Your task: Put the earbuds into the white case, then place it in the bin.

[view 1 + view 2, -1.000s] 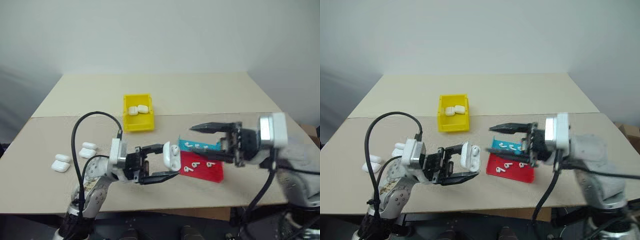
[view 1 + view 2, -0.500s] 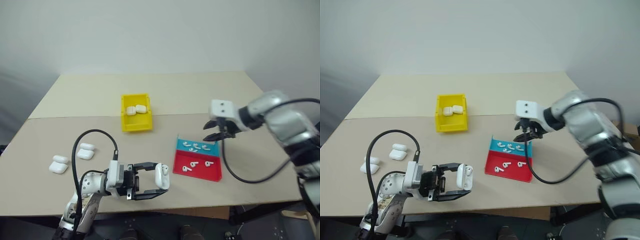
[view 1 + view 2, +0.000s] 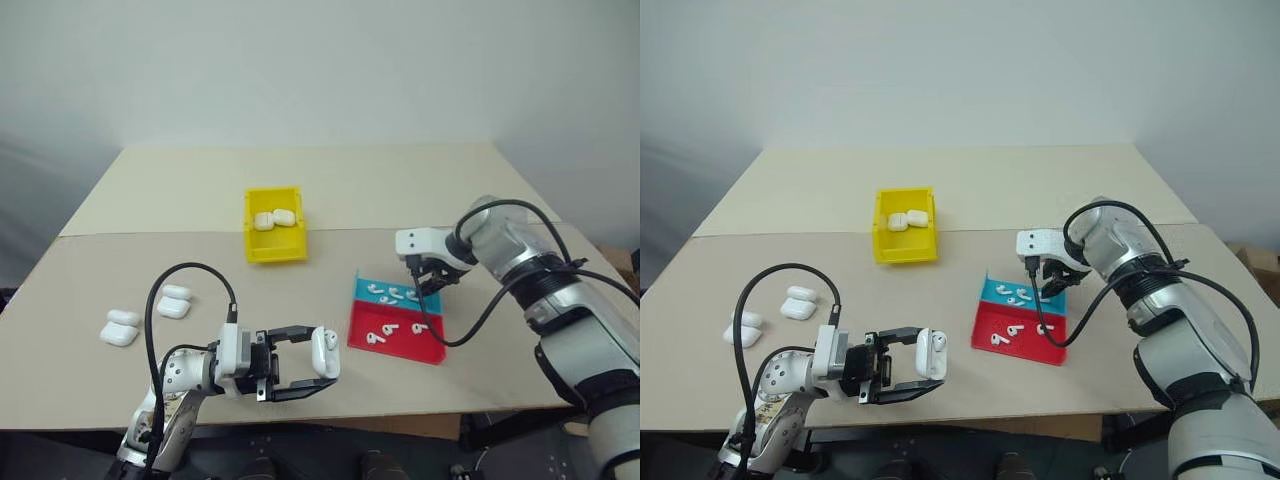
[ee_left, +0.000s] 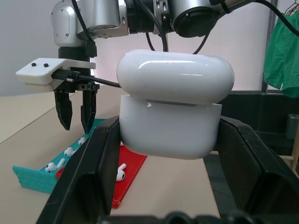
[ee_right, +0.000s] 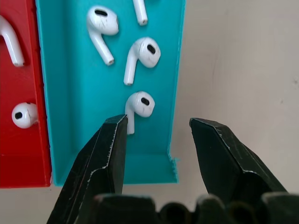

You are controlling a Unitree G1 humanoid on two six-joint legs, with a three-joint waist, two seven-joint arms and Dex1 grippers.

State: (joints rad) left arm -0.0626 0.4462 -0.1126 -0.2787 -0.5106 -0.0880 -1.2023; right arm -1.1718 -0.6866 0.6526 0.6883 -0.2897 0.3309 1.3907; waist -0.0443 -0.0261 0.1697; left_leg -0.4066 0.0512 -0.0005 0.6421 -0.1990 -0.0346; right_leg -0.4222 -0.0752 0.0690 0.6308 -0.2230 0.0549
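Left wrist view: left gripper (image 3: 318, 366) is clamping the white case (image 3: 324, 349) btwn both fingers, lid cracked partly open, held near the table's (image 3: 400, 190) near edge, left of the tray (image 3: 397, 320). Right gripper (image 5: 159, 140) is pointing down over the right end of the tray's teal half, fingers (image 5: 219, 154) spread a moderate gap, holding nothing; one finger is sitting over the teal floor, the other over bare table just outside the tray wall. Earbuds (image 5: 138, 106): several lying loose in the teal half, nearest one just ahead of the fingertips, not touched; a few more are lying in the red half (image 3: 394, 337). Bin (image 3: 274, 225) is sitting farther back, left of the tray, w/ two cases inside. Two spare cases (image 3: 146, 314) are lying open at far left of the table, well apart from both grippers.
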